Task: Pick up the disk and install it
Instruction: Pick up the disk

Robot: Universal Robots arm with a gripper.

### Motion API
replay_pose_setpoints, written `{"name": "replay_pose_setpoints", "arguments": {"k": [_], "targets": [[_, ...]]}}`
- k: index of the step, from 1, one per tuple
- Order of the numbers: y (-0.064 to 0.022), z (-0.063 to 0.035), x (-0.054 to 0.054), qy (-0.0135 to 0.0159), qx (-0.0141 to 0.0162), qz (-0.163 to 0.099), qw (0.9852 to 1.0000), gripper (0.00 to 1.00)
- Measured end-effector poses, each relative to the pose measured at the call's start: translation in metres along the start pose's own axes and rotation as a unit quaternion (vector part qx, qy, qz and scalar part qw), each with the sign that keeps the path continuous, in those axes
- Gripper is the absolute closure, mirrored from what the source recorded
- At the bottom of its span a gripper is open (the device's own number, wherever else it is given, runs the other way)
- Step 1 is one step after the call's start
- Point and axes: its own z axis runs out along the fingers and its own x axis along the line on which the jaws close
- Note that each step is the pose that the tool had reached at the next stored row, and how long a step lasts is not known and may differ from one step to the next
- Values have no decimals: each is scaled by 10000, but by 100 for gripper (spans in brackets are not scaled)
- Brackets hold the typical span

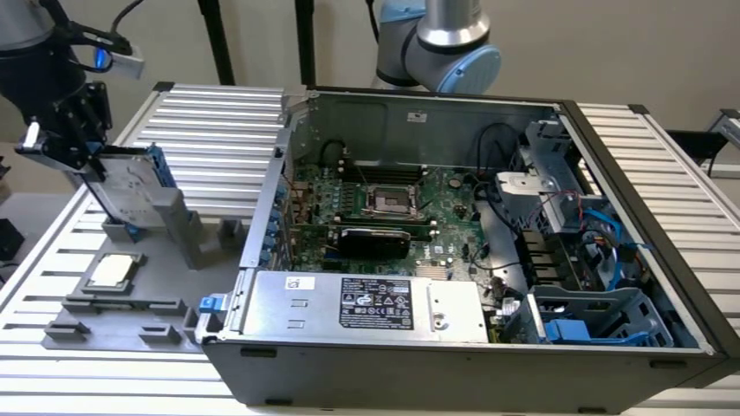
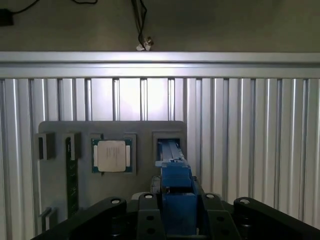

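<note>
The disk (image 1: 125,186) is pinched at its upper end by the pincer (image 1: 83,160). It is held on edge at the exterior view's left, with its lower end at a slot of the grey fixture (image 1: 173,227). The CPU chip (image 1: 113,270) lies just nearer, and the open computer case (image 1: 463,373) stands to the right.

The hand (image 2: 178,210), itself cropped at the edge, hides the upper end of the disk (image 2: 175,177).

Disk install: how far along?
Done: the end effector is clamped on the top edge of the flat silver-grey metal disk with blue plastic rails. In hand: the disk stands upright, lower end at the slotted grey plastic holder. Left: it is not in the open dark-grey metal computer case; nothing installed yet.
</note>
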Motion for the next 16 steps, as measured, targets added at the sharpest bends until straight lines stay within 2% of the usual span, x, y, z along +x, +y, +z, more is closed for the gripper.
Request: {"name": "replay_pose_setpoints", "arguments": {"k": [6,16], "targets": [[-53,-274,-11,-2,-1,0,10000,67],[-193,-730,-26,-2,-3,-4,10000,67]]}}
